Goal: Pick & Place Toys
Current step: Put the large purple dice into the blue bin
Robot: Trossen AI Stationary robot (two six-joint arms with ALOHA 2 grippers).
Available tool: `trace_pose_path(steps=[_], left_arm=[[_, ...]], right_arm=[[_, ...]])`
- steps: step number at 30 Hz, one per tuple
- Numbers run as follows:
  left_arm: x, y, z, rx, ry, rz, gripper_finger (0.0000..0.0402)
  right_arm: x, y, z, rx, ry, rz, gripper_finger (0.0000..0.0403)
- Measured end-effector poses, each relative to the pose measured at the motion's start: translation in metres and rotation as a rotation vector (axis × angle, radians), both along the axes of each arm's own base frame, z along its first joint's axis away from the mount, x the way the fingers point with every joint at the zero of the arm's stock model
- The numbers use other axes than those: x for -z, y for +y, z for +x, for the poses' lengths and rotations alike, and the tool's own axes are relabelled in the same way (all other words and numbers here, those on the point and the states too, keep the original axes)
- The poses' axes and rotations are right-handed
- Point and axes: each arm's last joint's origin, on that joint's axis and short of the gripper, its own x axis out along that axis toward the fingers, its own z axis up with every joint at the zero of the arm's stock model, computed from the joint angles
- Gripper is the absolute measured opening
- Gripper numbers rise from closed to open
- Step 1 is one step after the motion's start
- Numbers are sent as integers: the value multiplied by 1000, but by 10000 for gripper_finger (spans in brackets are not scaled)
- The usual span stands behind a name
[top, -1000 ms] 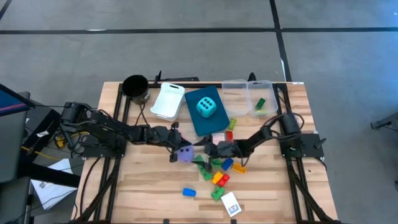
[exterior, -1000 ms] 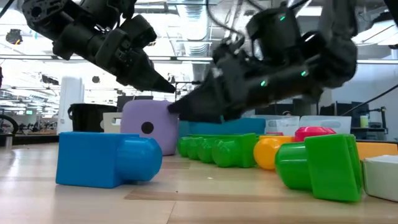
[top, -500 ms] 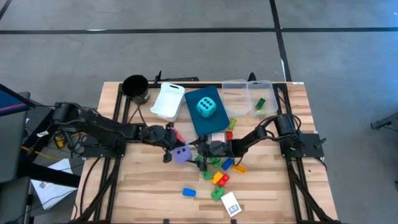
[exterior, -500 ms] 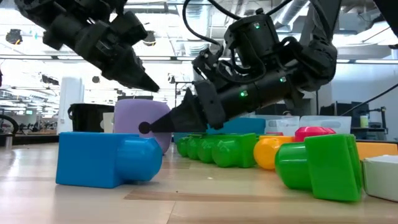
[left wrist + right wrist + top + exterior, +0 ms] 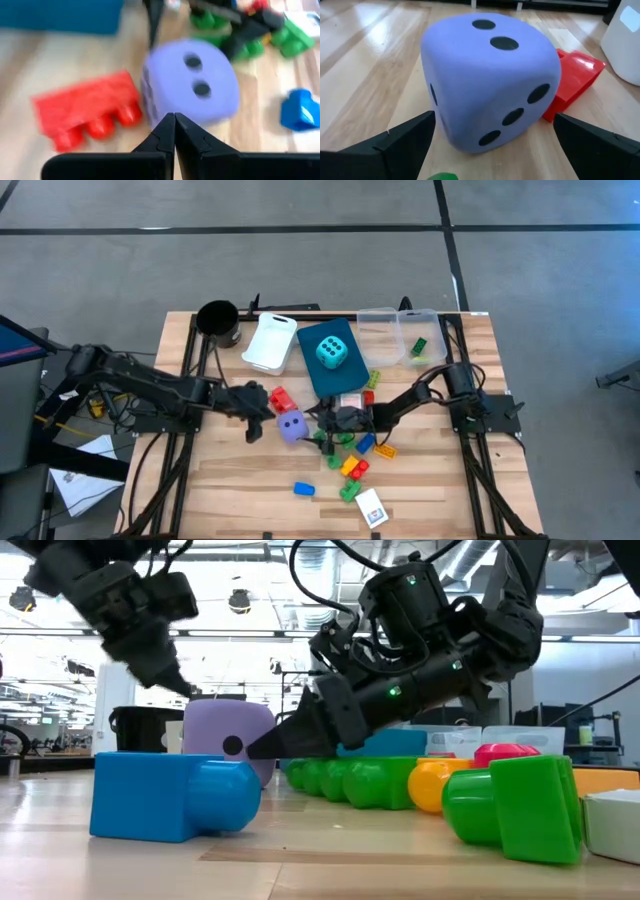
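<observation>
Looking down from the high view, I see my right gripper (image 5: 318, 420) low on the wooden table (image 5: 240, 490), fingers spread wide on either side of the purple dotted die (image 5: 291, 426). My right wrist view confirms it: the rounded die (image 5: 487, 82) sits between the two dark fingers (image 5: 405, 137), which stand clear of its sides, so nothing is pinched. It rests on the table with two pips facing up.

My left gripper (image 5: 253, 429) hangs just beside the die on the far side from the right gripper, its fingers pressed together and empty; in the left wrist view the closed tips (image 5: 172, 131) point at the die (image 5: 190, 82). A red plastic building brick (image 5: 282, 398) lies on the table next to the die.

Beside the right gripper I see a cluster of green, yellow, orange and blue bricks (image 5: 350, 455), a lone blue brick (image 5: 303, 489) nearer the front edge, and a small flat card (image 5: 370, 507). The cyan dotted die (image 5: 332, 352) sits on the blue rectangular bin (image 5: 322, 377), between the white bin (image 5: 270, 342) and the clear bin (image 5: 402, 338). A black round cup (image 5: 217, 320) stands at the back left corner.
</observation>
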Motion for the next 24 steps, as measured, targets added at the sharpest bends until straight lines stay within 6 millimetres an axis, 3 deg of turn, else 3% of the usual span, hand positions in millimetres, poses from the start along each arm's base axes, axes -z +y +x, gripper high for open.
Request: trace_pose_path(steps=[9, 24], left_arm=[[16, -16, 4, 12, 19, -71, 0], [49, 5, 15, -69, 182, 93, 0]], right_arm=[[-8, -11, -2, 28, 62, -9, 400], [-6, -10, -3, -7, 78, 7, 400]])
